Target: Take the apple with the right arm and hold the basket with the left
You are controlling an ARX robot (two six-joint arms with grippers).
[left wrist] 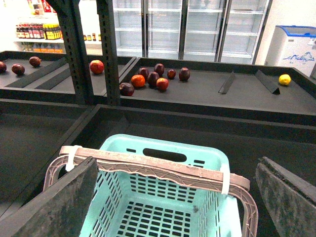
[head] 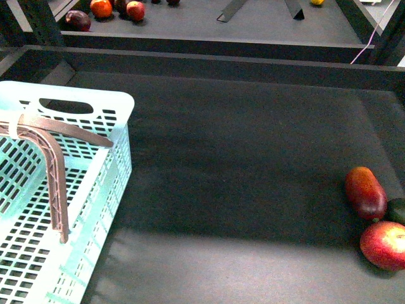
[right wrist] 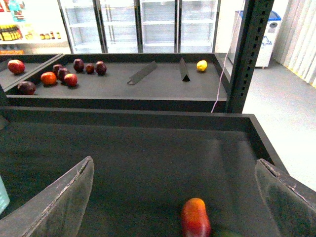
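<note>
The apple [head: 386,244], bright red with yellow patches, lies at the front right of the dark table, partly cut off by the picture's edge. The mint-blue basket [head: 95,104] stands at the left with its brown lattice handle [head: 56,171] swung over it. In the left wrist view the basket [left wrist: 163,197] lies below my open left gripper [left wrist: 175,197], and the handle [left wrist: 163,170] with white zip ties spans between the fingers [left wrist: 54,205]. My right gripper [right wrist: 175,197] is open and empty above the table. The apple does not show in the right wrist view. Neither arm shows in the front view.
An elongated dark red fruit [head: 365,192] and a small dark green fruit [head: 397,211] lie just behind the apple; the red one also shows in the right wrist view [right wrist: 195,217]. The table has a raised back wall [head: 221,63]. Several fruits [head: 107,9] lie on the shelf behind.
</note>
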